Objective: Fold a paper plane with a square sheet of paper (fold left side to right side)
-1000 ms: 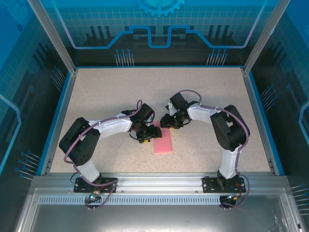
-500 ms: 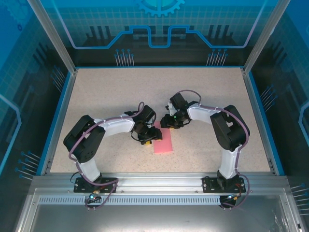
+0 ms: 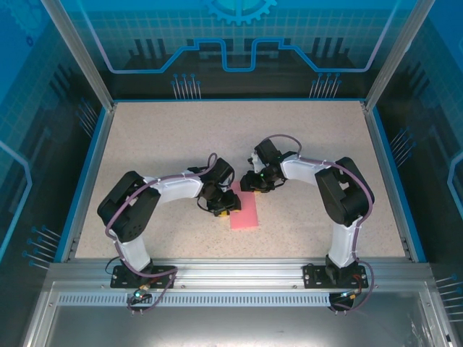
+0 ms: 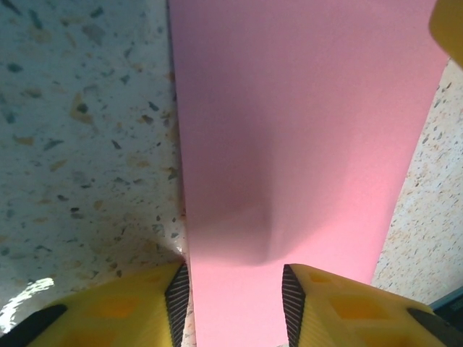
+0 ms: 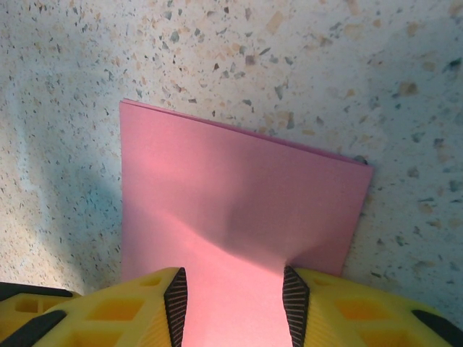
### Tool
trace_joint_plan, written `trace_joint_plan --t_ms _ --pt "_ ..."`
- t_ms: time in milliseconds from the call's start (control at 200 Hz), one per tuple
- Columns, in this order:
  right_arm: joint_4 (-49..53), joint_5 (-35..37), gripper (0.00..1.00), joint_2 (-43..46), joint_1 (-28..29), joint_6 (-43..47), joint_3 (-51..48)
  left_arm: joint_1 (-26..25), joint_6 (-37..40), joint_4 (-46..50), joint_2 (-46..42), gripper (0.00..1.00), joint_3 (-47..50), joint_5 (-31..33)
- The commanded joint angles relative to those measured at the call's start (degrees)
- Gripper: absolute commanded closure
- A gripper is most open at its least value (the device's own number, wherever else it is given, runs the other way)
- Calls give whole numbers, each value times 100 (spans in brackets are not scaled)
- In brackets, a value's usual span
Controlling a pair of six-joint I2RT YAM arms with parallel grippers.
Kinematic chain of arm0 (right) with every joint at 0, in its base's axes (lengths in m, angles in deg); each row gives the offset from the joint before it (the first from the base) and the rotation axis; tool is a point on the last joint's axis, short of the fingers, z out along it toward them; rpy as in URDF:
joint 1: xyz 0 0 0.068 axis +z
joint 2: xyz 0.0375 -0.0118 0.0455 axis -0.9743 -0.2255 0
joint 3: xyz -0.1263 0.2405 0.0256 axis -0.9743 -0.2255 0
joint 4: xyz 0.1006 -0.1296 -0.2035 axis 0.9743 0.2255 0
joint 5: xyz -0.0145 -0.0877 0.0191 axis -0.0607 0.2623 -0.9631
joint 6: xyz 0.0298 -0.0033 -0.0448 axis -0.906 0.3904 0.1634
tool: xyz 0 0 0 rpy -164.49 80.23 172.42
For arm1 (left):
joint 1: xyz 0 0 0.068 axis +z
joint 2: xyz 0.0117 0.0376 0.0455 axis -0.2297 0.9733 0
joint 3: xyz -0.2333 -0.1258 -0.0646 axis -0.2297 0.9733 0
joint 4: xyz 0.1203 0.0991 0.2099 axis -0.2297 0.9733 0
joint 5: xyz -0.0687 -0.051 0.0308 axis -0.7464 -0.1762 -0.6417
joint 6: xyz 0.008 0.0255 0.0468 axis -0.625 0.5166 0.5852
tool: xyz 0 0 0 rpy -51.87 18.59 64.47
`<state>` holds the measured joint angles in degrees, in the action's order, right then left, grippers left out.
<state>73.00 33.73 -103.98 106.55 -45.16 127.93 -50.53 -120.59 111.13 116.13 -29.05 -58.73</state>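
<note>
The square sheet of paper (image 3: 246, 215) lies flat on the bench (image 3: 166, 144) between my two arms. It reads as a narrow pink rectangle, and its far edge looks doubled, so I judge the first left-to-right fold is already in it.

My left hand (image 4: 235, 280) is down at the sheet's left long edge, about midway along it. The fingers (image 4: 116, 312) stand apart. One tip sits at the paper's edge, the other seems to rest on the paper itself, and pink surface shows in the gap. Nothing is clamped that I can see. A soft shadow lies on the paper just ahead of that gap.

My right hand (image 5: 235, 285) is at the far end. Its jaws are parted too, with the tips over the sheet and bare paper between the pads (image 5: 176, 303).

I take the step to be getting hold of the left edge while the right hand pins the sheet.

To do it well, I want the right hand pressing straight down, so nothing slides. The left tips should stay low and gather just enough paper to lift the edge. The grip is the risk, because too hard a squeeze would set a stray crease. Once the edge is up, I would carry it across in a low arc. I would match edge to edge before flattening anything.
</note>
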Motion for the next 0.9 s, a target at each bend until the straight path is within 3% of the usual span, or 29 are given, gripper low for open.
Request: trace_joint_plan --t_ms 0,640,770,895 --pt "78 -75 57 -165 74 -27 -107 -63 -6 -110 63 61 59 -47" --pt "118 -92 56 -235 83 22 -37 -57 18 181 -419 76 291 123" --pt "125 -91 56 -241 83 29 -29 -62 20 180 -372 75 262 150" --pt "122 -92 56 -241 90 29 -37 -63 37 310 -290 68 256 311"
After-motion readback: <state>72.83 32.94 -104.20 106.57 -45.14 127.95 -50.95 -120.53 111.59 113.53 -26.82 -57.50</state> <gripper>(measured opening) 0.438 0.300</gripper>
